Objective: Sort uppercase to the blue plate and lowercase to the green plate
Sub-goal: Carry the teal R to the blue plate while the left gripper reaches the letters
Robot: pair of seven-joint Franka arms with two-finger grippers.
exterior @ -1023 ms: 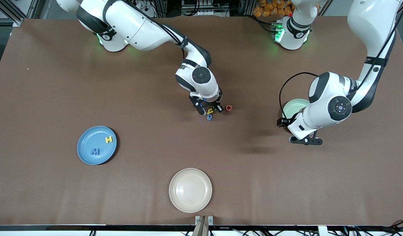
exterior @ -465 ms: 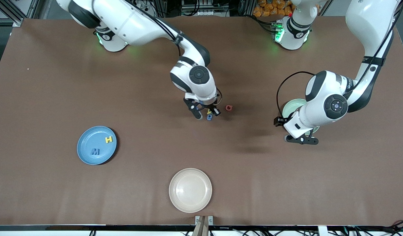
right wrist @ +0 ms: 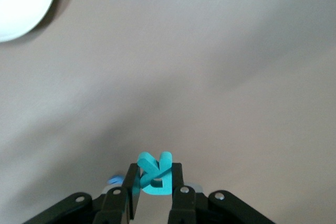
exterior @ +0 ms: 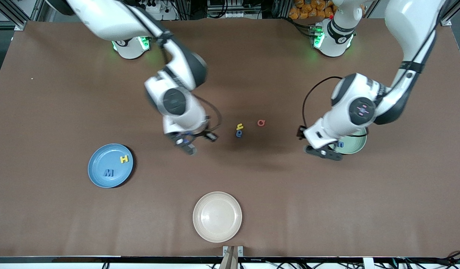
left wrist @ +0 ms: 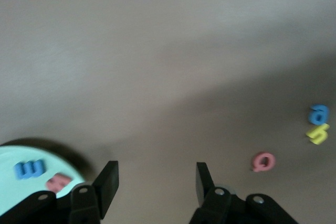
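With the yellow H (exterior: 124, 159) and dark blue M (exterior: 108, 172) laid on the blue plate (exterior: 99, 175) and two letters on the green plate (exterior: 355, 146), the sorting is judged about half done. A teal R (right wrist: 153, 173), flat and small, is clamped in the right gripper (exterior: 190, 144) over bare table between the loose letters and the blue plate. Still loose mid-table are the red Q (exterior: 261, 122), yellow h (exterior: 240, 127) and a blue letter (exterior: 238, 133), while the left gripper (exterior: 324, 153), jaws apart and empty, hangs by the green plate.

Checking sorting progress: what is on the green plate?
On the green plate lie a blue letter and a red letter; the left pincer hides the rest.
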